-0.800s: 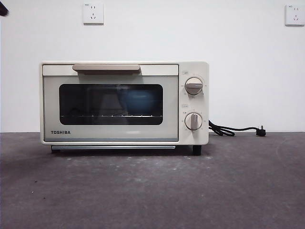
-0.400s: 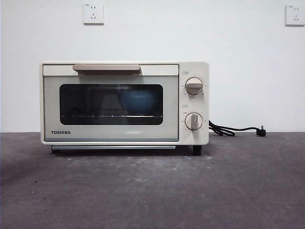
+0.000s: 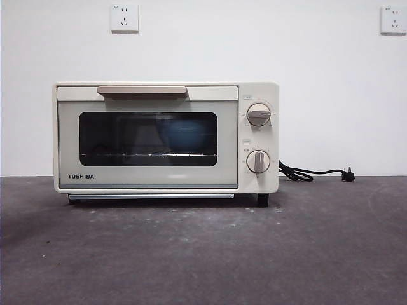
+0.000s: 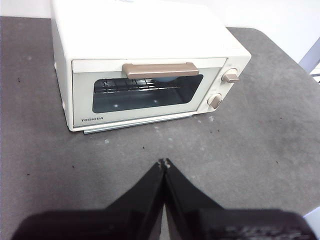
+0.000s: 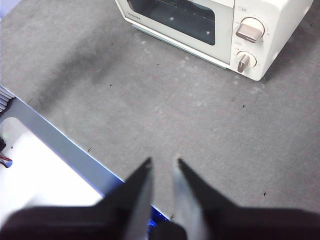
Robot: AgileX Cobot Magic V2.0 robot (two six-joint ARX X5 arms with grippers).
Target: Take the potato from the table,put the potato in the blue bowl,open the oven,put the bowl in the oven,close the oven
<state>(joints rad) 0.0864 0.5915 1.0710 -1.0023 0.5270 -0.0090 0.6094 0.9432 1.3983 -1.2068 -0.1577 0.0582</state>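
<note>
The cream TOSHIBA oven (image 3: 254, 184) stands on the dark grey table (image 3: 203, 254) with its door closed and its beige handle (image 3: 142, 91) up. Through the dark window the blue bowl (image 3: 184, 133) shows dimly on the rack. The potato is hidden. In the left wrist view my left gripper (image 4: 164, 162) hovers shut and empty above the table in front of the oven (image 4: 140, 30). My right gripper (image 5: 164, 161) hangs over the table's near edge, away from the oven (image 5: 280, 15), its jaws slightly open with nothing between them.
A black cord with a plug (image 3: 315, 172) lies on the table right of the oven. Two wall sockets (image 3: 124, 18) sit high on the white wall. The table's edge (image 5: 65, 150) runs under the right gripper.
A black arm tip at the top left corner of the front view has left the picture. The oven and bowl have not moved.
</note>
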